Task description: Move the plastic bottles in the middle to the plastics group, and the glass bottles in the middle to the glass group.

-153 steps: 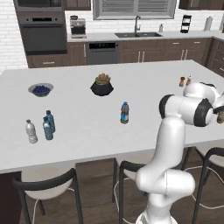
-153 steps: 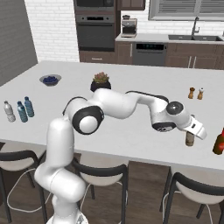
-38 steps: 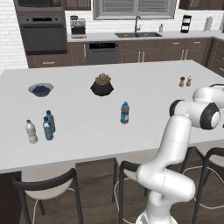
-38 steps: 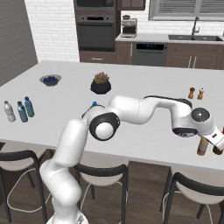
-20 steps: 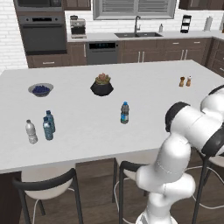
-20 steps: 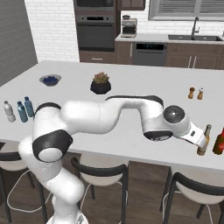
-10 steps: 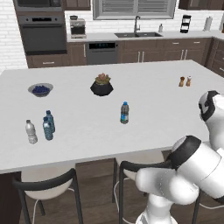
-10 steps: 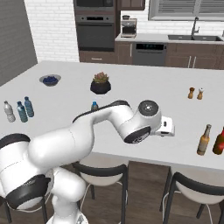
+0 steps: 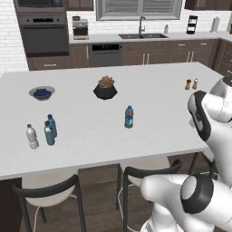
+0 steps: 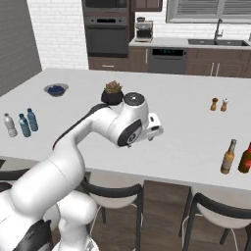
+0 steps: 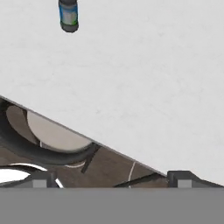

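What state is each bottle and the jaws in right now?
Labelled water bottle: upright, alone mid-counter, untouched.
Left trio of water bottles: upright, grouped.
Amber bottle: upright beside a darker bottle near the counter's edge.
Gripper: empty, jaws apart.

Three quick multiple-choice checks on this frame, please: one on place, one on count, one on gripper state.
1. The blue-labelled bottle stands:
A. alone, mid counter
B. in the bowl
C. beside the shakers

2. Bottles in the left-end cluster:
A. two
B. three
C. five

3. The gripper is:
A. shut on a bottle
B. shut, empty
C. open, empty

Key: 1 A, nothing stands near it; 2 B, one clear and two bluish; 3 C, the hand view shows the fingertips wide apart with nothing between.
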